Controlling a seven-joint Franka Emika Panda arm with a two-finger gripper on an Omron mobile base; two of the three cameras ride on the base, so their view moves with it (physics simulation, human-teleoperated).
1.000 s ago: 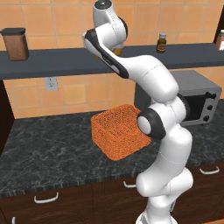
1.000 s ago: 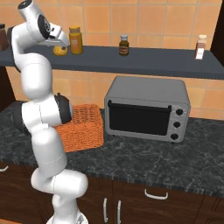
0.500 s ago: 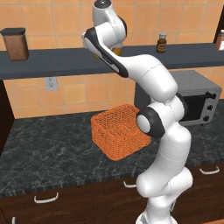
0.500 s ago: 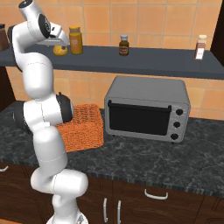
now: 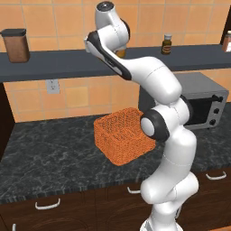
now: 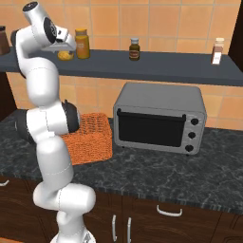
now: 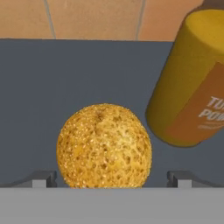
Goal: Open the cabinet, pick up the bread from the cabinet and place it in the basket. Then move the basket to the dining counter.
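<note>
Since a second ago the scene matches, the white arm barely shifted, reaching up to the dark grey shelf (image 6: 156, 66); the square orange woven-mesh basket (image 5: 122, 140) sits on the black speckled counter (image 5: 49, 158); the amber jar (image 7: 192, 83) stands just beside the round golden bread (image 7: 104, 146); the gripper (image 7: 109, 179) hangs with jaws wide apart, either side of the bread.

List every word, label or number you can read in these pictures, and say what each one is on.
"TU" over "PO", cut off at the picture's edge: on the orange label of the yellow jar beside the bread.
Label on the small dark bottle: too small to read.
Label on the white-capped bottle: too small to read.
Oven knobs: no readable marks.
</note>
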